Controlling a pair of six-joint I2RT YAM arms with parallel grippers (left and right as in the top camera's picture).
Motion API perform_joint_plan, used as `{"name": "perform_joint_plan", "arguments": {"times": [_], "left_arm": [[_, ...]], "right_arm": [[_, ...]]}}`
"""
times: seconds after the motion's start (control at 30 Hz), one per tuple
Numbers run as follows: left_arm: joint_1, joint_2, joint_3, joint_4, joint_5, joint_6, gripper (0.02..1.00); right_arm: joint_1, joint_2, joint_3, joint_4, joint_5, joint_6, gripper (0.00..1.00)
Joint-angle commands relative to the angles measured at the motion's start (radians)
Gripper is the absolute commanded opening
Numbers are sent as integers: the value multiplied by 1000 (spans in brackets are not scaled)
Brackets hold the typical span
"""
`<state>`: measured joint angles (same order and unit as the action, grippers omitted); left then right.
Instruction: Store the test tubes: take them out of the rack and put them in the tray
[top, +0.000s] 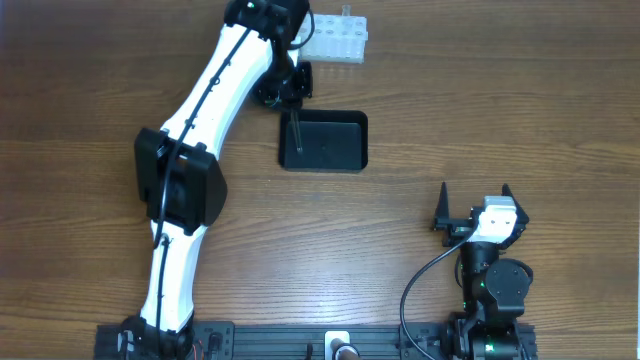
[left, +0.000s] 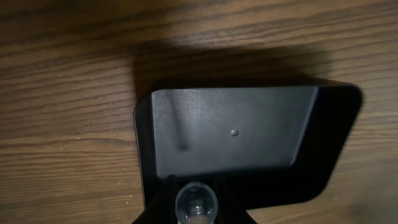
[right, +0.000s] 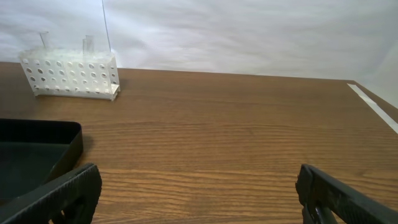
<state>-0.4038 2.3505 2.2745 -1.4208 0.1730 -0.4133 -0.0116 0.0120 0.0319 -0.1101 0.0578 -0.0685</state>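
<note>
The black tray (top: 340, 150) lies at the table's upper middle, with the white tube rack (top: 337, 38) just behind it. My left gripper (top: 287, 88) hangs over the tray's left end, shut on a clear test tube (top: 297, 135) that points down into the tray. From the left wrist I look down the test tube's open mouth (left: 196, 201), held in my left gripper (left: 196, 211) above the tray floor (left: 249, 134). My right gripper (top: 472, 212) rests open near its base, holding nothing. The right wrist view has the rack (right: 69, 76) with tubes standing in it, and the tray's corner (right: 43, 146).
Bare wooden tabletop surrounds the tray and rack. The left arm's white links (top: 215, 95) cross the table's left half diagonally. A pale tape strip (right: 373, 106) marks the table near one edge, with a white backdrop behind the rack.
</note>
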Motion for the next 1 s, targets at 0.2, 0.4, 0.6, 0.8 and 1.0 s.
{"name": "perform_joint_plan", "arguments": {"times": [0.2,0.4,0.6,0.8,1.0], "left_arm": [[-15,82,2,-2,21,-14,38],[-20,112,2,-1,21,-14,38],[-20,141,2,-1,21,-14,38],[-20,160,2,19,20,-14,36],[-20,177,2,41,20,-14,47]], "right_arm": [[0,-7,-9,2,-9,-4,993],[0,-7,-9,2,-9,-4,993],[0,-7,-9,2,-9,-4,991],[0,-7,-9,2,-9,-4,991],[0,-7,-9,2,-9,-4,991]]}}
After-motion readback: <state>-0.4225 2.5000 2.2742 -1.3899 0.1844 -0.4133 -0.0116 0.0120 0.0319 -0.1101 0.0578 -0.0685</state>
